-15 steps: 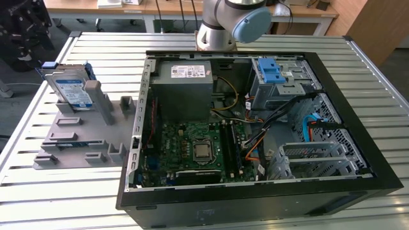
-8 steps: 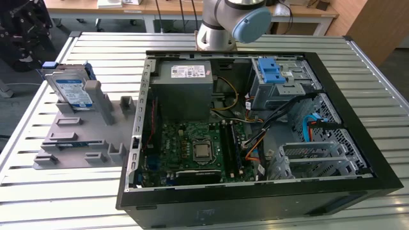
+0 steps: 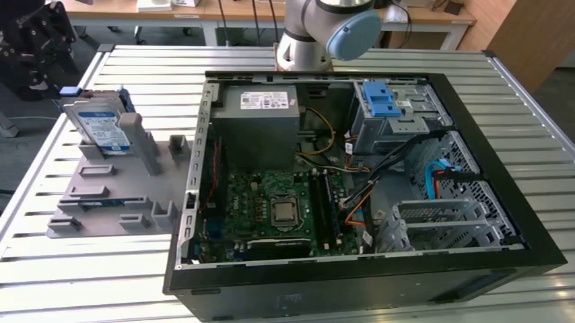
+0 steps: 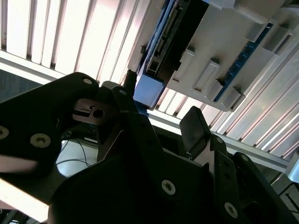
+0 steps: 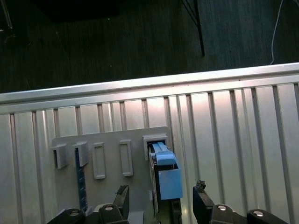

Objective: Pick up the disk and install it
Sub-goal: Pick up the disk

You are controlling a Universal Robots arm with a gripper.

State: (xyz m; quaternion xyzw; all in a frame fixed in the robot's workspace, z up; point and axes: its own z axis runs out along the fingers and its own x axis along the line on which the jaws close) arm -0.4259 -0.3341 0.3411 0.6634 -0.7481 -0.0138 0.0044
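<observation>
Claw (image 5: 161, 191) partly open, above the disk (image 5: 167, 175); disk stands on edge in grey holder (image 3: 108, 195), ten o'clock from the open computer case (image 3: 359, 289); looks rigid, dense, probably slick; best pinched across its flat faces.

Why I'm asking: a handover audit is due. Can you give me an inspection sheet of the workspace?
Surface: slatted metal table.
Job's things: disk stands upright in the grey holder, not yet installed.
Clutter: open computer case beside the holder.
Gripper: gripper open, lined up over the disk in the first wrist view.
Cables: cables run inside the case.
Surroundings: wooden desks beyond the table; dark floor.
</observation>
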